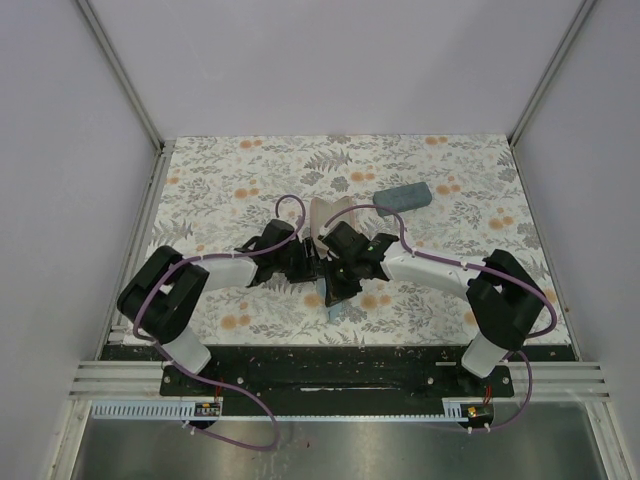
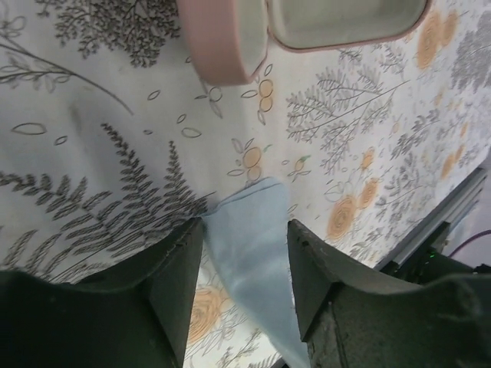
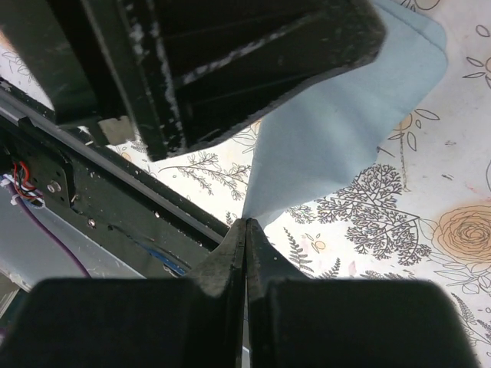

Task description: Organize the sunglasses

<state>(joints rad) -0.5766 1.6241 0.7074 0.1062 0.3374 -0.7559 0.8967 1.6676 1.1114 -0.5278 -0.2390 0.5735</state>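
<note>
No sunglasses show in any view. A light blue cloth (image 3: 345, 130) hangs from its corner, and my right gripper (image 3: 246, 221) is shut on that corner. In the left wrist view the cloth (image 2: 253, 253) passes through the gap of my left gripper (image 2: 245, 226), which stands open, its fingers (image 2: 180, 268) apart from the fabric on both sides. From above, both grippers meet at the table's middle, left gripper (image 1: 313, 268) and right gripper (image 1: 336, 288), with the cloth (image 1: 336, 308) drooping below them. The pink case (image 2: 230, 38) lies open just beyond, its tray (image 2: 345, 19) showing nothing inside.
A grey-blue case (image 1: 403, 197) lies shut at the back right of the floral table (image 1: 230, 170). The open pink case (image 1: 333, 215) sits right behind the grippers. The table's black front rail (image 3: 115, 184) runs in front of the grippers.
</note>
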